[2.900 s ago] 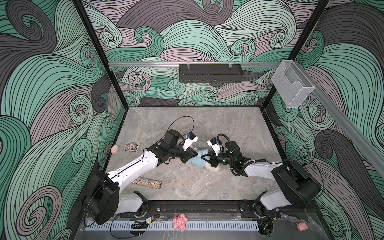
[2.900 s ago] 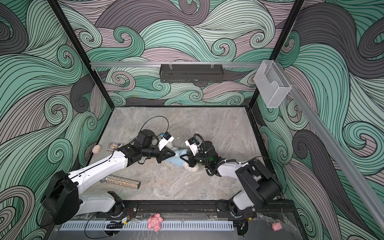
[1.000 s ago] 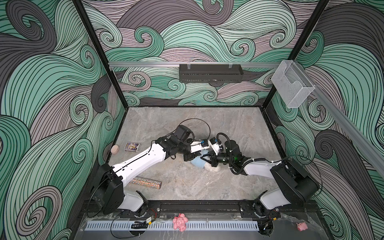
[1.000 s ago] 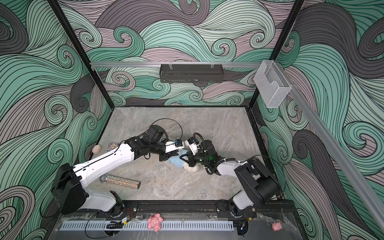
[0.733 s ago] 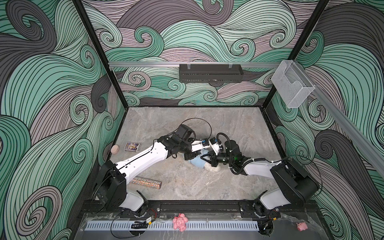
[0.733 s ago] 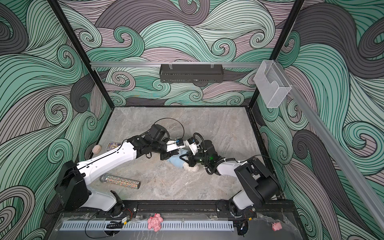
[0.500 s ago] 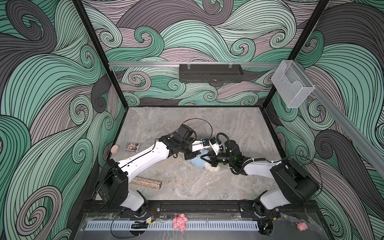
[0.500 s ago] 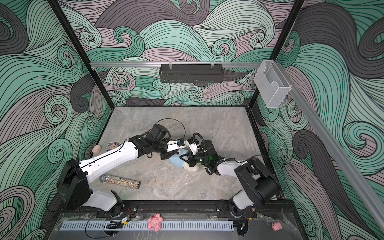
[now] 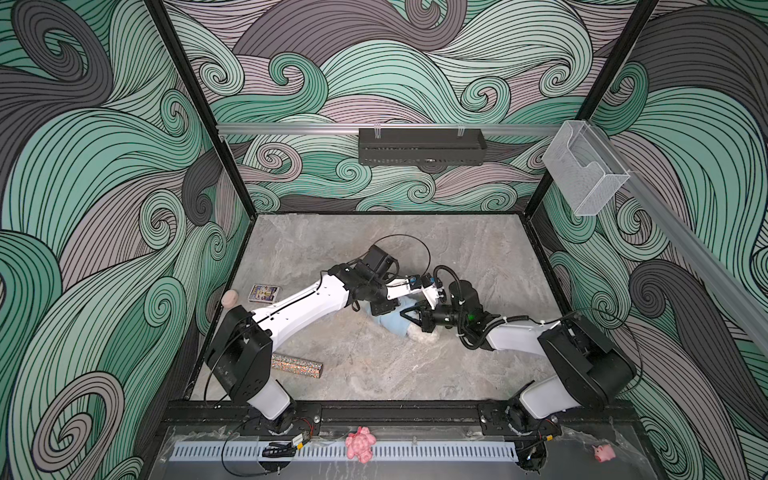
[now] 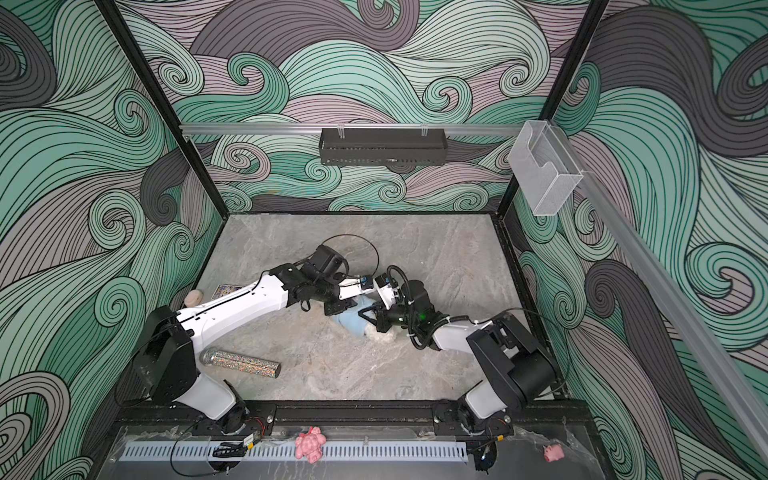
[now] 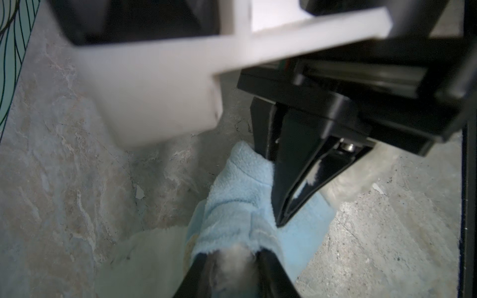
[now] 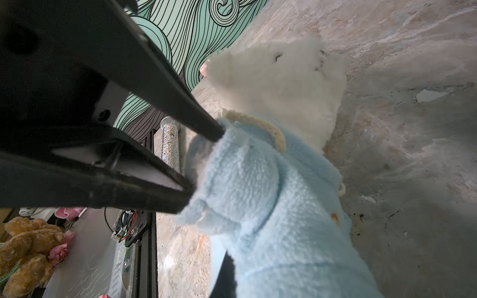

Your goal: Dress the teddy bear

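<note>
The teddy bear [image 12: 278, 77] lies on the counter [image 9: 374, 374], centred between both arms. The right gripper [image 12: 204, 161] fingers are pinched closed on its blue garment [image 12: 271, 206]. The left gripper [image 11: 229, 255] fingers straddle a paw [image 11: 232, 268], slightly parted, and you cannot confirm a grip.

In both top views we look steeply down from high above the front edge onto the whole table [image 9: 415, 249]. Our wrist cameras sit very close, aimed low across it. Both share the blue garment [image 11: 240, 196]. The right one also catches the teddy bear [image 12: 278, 77].
</note>
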